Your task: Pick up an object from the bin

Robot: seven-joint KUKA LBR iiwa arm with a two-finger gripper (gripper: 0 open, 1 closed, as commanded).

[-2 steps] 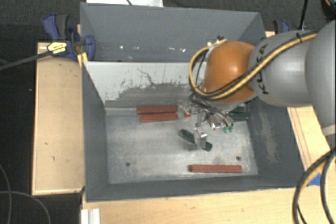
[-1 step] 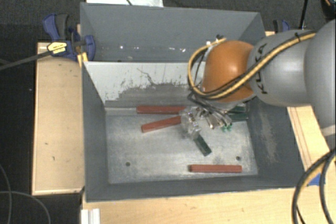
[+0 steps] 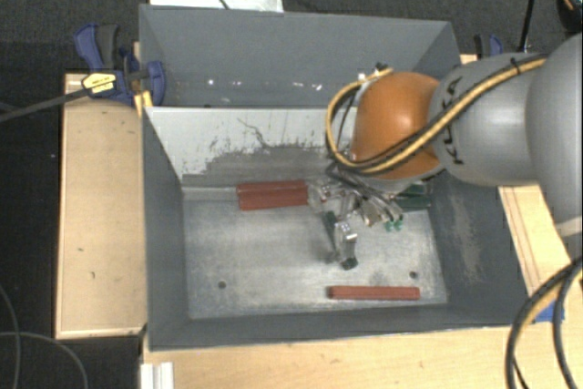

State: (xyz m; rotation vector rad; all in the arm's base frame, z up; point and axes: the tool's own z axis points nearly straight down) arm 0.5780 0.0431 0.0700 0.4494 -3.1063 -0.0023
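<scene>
**binwatcher:** So what's the pick here? The grey metal bin (image 3: 164,223) looks nearly bare, and the big silver arm (image 3: 510,123) comes in from the right.

**kuka_fan:** Two real candidates imo. The chunky reddish-brown rectangular block (image 3: 271,195) sits by the back wall, up and left of the gripper (image 3: 347,258). The thin reddish-brown flat bar (image 3: 373,292) lies near the front wall, just right of it. Both have their long axes running left-right. There's also a small green thing (image 3: 417,194) half tucked under the arm.

**binwatcher:** And the gripper?

**kuka_fan:** It's low over bare floor between the two brown pieces, touching neither, with the bar a bit nearer. I honestly can't tell if it's open or closed, and I see nothing in it.
</scene>
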